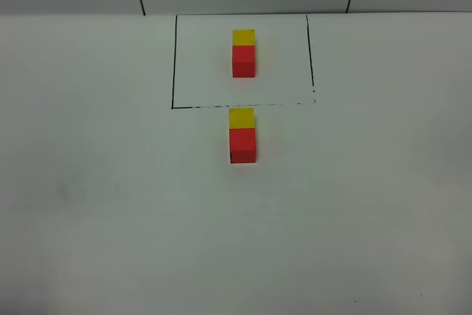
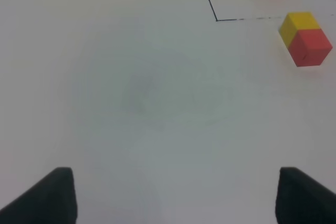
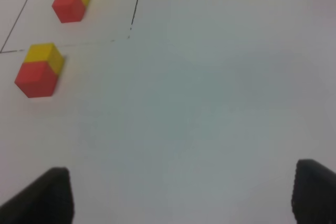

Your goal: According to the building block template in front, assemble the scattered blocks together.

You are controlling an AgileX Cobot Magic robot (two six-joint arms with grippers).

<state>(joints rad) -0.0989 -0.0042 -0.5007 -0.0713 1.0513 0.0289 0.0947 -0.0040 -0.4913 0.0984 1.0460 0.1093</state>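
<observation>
Sitting inside the black drawn frame [image 1: 175, 64] at the far side of the white tabletop [image 1: 110, 204], the template [image 1: 244, 53] is a yellow cube touching a red cube, the yellow one on the far side. Just outside the frame's near line lie the loose blocks: the yellow block [image 1: 241, 117] touches that line or sits right at it, and the red block [image 1: 243, 145] is pressed against its near side, so the pair stands in the same order and line as the template. Both pairs lie roughly in the middle of the tabletop's width, one directly behind the other.

No arm shows in the high view. In the left wrist view the left claw [image 2: 176, 195] hangs over bare tabletop with its two dark fingers [image 2: 50, 198] spread wide apart and nothing between them; the joined blocks lie well away from it. In the right wrist view the right claw [image 3: 184, 195] is likewise spread wide over bare tabletop, its fingers [image 3: 44, 198] holding nothing, with both block pairs far off toward the frame.
</observation>
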